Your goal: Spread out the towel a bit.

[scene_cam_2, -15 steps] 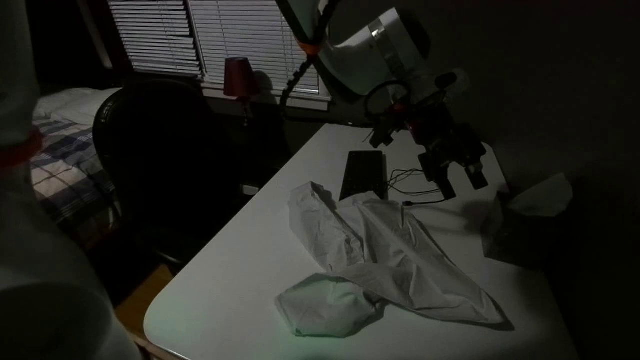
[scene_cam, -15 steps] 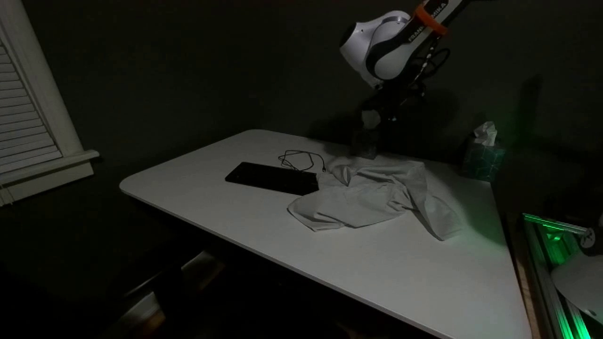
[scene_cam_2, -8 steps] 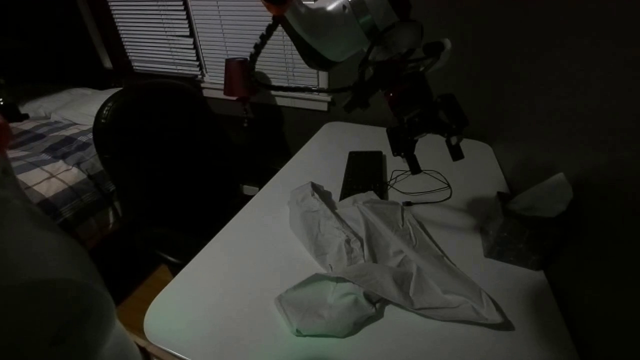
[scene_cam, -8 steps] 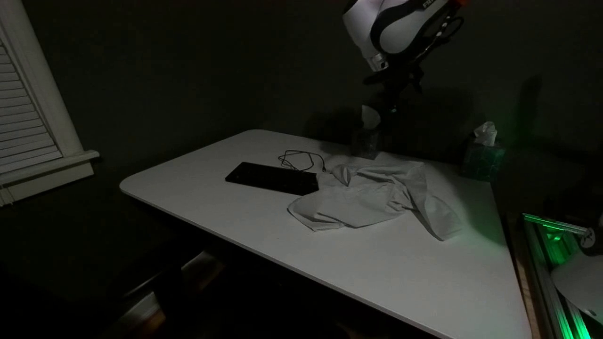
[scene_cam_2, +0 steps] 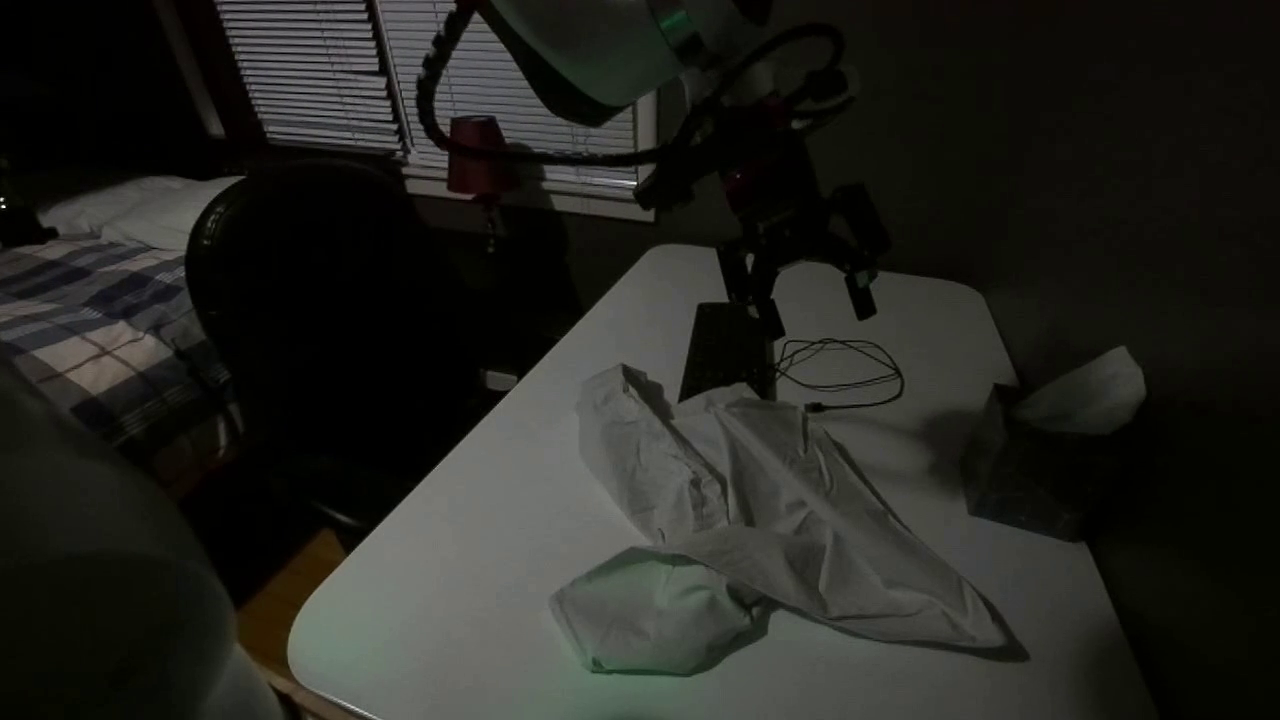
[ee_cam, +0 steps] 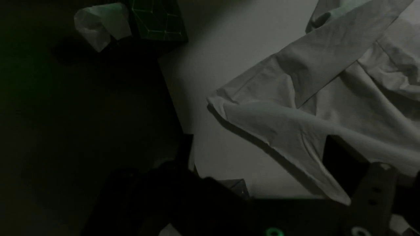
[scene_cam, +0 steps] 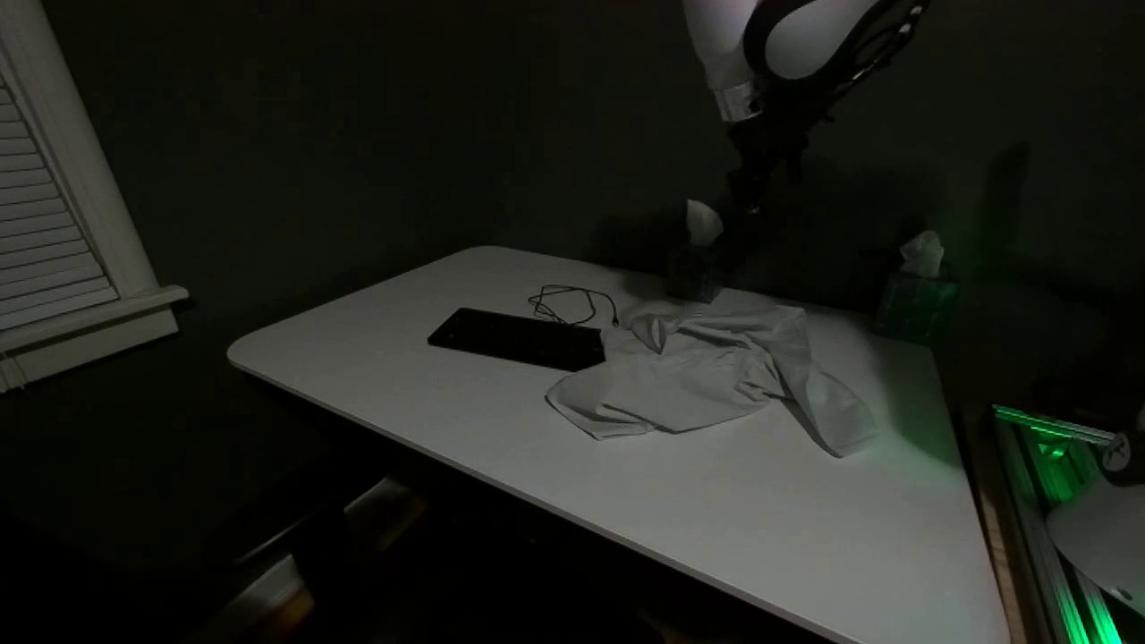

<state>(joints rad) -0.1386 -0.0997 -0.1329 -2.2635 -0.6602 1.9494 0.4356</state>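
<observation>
A crumpled white towel [scene_cam: 698,385] lies on the white table, with folds and several loose corners. It also shows in an exterior view [scene_cam_2: 800,500], where one end is folded into a separate lobe near the table's near side. In the wrist view the towel [ee_cam: 269,123] fills the right side, one corner pointing left. My gripper [scene_cam_2: 818,310] is open and empty, raised well above the table. Its black fingers also show spread apart in the wrist view [ee_cam: 262,144], with the right finger overlapping the towel in the picture. The gripper is very dark in an exterior view [scene_cam: 753,210].
A black keyboard [scene_cam: 517,338] touches or nearly touches the towel's edge, with a thin cable [scene_cam_2: 850,388] beside it. A tissue box [scene_cam: 696,277] stands at the back edge of the table [scene_cam: 402,385]; another tissue box [scene_cam: 917,304] stands near the corner. A dark chair [scene_cam_2: 320,330] is beside the table.
The arm and open gripper have moved up, and leftward in an exterior view where the keyboard is now partly behind the gripper. The towel and other objects have not moved.
</observation>
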